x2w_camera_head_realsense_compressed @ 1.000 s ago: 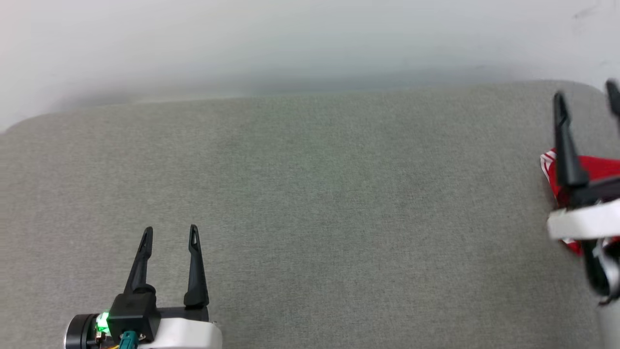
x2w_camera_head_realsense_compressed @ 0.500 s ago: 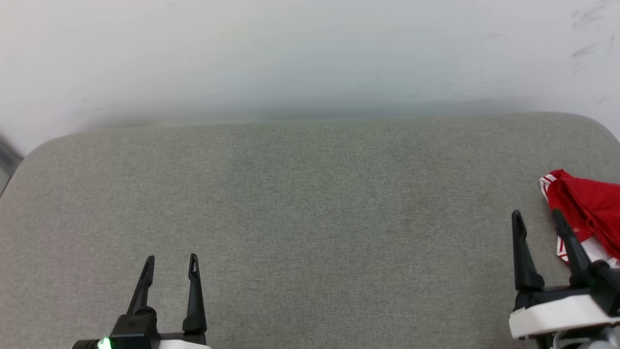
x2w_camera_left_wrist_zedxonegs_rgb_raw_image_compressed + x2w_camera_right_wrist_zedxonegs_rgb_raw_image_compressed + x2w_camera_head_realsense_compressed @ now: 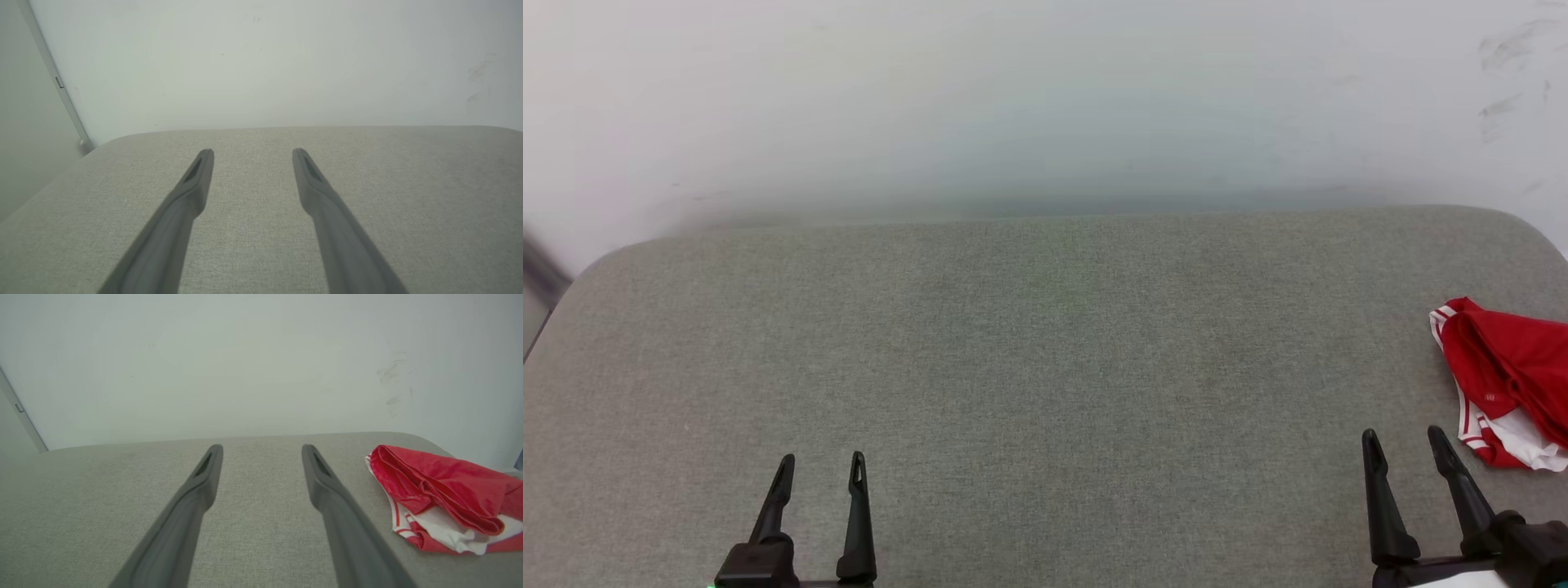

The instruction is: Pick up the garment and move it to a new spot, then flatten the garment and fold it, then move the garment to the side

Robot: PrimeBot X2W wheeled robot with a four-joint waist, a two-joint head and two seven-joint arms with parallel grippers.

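Crumpled red-and-white T-shirt [image 3: 1507, 367] being borne by the grey tabletop [image 3: 1045, 367] at its right edge, left gripper [image 3: 822, 457] and right gripper [image 3: 1403, 433] being held wide open, empty

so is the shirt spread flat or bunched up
Bunched up: the garment lies in a rumpled heap of overlapping red folds, white fabric showing underneath.

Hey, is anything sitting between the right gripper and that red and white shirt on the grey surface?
Nothing visible. The crumpled red and white shirt lies on the grey fabric surface just ahead and right of the right gripper, jaws open, with bare fabric between.
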